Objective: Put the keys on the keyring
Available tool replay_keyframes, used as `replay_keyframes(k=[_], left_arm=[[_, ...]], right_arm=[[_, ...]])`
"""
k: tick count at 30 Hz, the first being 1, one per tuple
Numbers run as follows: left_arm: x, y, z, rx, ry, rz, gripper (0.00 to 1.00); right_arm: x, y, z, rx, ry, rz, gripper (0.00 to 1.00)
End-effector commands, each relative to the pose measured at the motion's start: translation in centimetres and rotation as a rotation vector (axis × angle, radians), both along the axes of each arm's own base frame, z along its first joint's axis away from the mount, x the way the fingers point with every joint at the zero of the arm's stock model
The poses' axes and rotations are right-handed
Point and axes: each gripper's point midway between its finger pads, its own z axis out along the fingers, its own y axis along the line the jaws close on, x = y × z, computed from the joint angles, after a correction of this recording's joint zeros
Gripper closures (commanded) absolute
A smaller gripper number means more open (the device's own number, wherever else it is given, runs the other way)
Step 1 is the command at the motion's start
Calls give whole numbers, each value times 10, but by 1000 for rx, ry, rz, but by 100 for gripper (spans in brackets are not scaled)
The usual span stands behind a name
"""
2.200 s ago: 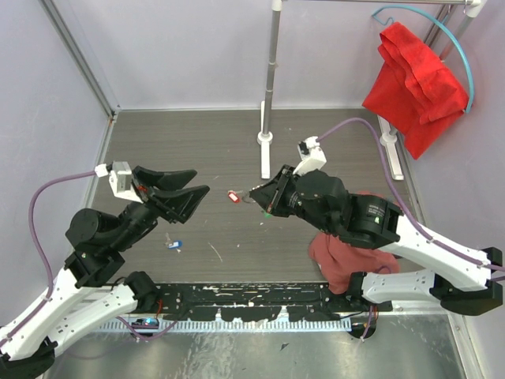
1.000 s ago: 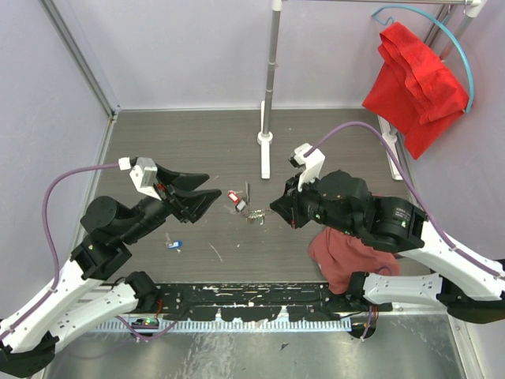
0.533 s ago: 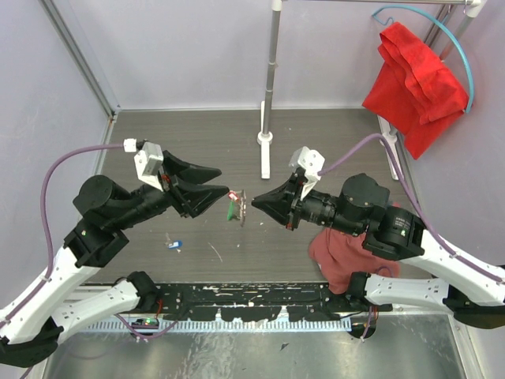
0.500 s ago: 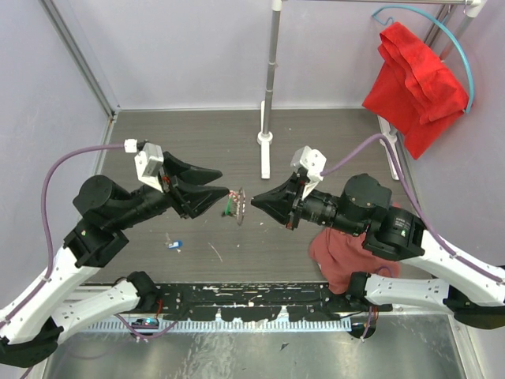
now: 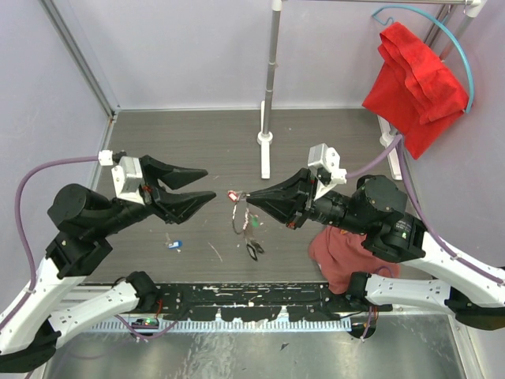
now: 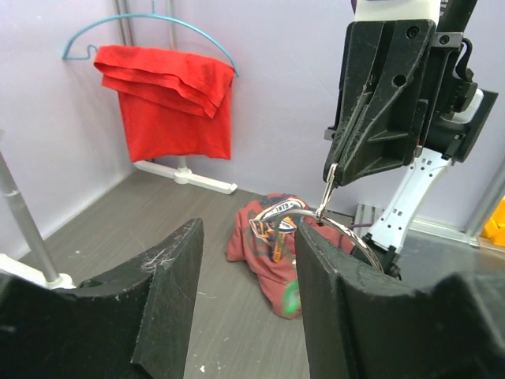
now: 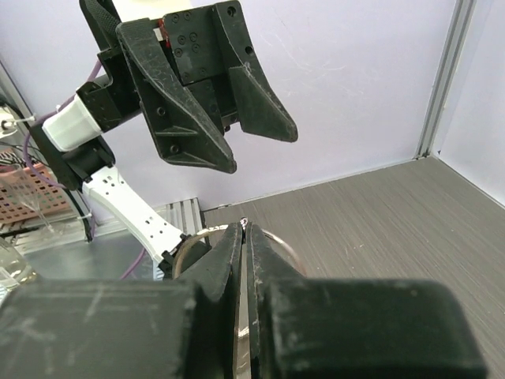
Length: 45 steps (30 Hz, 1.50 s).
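1. Since 0.5 s ago your left gripper has drawn back toward 9 o'clock, widening the gap to the right gripper. Its jaws stand spread and empty.
2. Your right gripper is pressed together on the keyring, holding it above the table. The loop hangs free at 6 o'clock below the tips, probably so the left fingers can reach it.
3. The red key sits just beside those tips and the green key is against the loop. You cannot tell whether either is threaded.
4. The blue key lies on the table at 8 o'clock from the ring, well apart, and is likely the next one to fetch.
5. You have open floor between the arms. The post stands at 12 o'clock, and the maroon garment crowds 4 o'clock.
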Motion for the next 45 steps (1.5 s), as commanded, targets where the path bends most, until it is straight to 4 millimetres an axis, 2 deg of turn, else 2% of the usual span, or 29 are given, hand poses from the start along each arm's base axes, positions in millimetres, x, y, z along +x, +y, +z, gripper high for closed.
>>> replay_keyframes(k=[1, 5, 13, 23, 32, 35, 38, 41, 45], left_arm=[[2, 10, 16, 5, -76, 50, 45], [4, 11, 18, 27, -97, 66, 51], [16, 17, 26, 60, -137, 145, 51], [21, -8, 14, 139, -184, 149, 51], [1, -36, 5, 235, -301, 153, 50], [-1, -39, 3, 259, -329, 164, 44], [5, -38, -3, 282, -334, 195, 38], [12, -36, -8, 299, -306, 238, 41], [18, -32, -4, 278, -265, 280, 43]], right_arm=[[-4, -11, 44, 138, -32, -2, 99], [3, -13, 40, 123, -9, -41, 99], [25, -21, 31, 109, 78, -171, 99], [41, -19, 23, 82, 129, -253, 99], [43, -19, 23, 78, 135, -264, 99], [43, -20, 25, 83, 136, -262, 99], [42, -22, 25, 82, 137, -263, 99], [42, -24, 24, 80, 139, -270, 99], [41, -25, 26, 86, 139, -267, 99]])
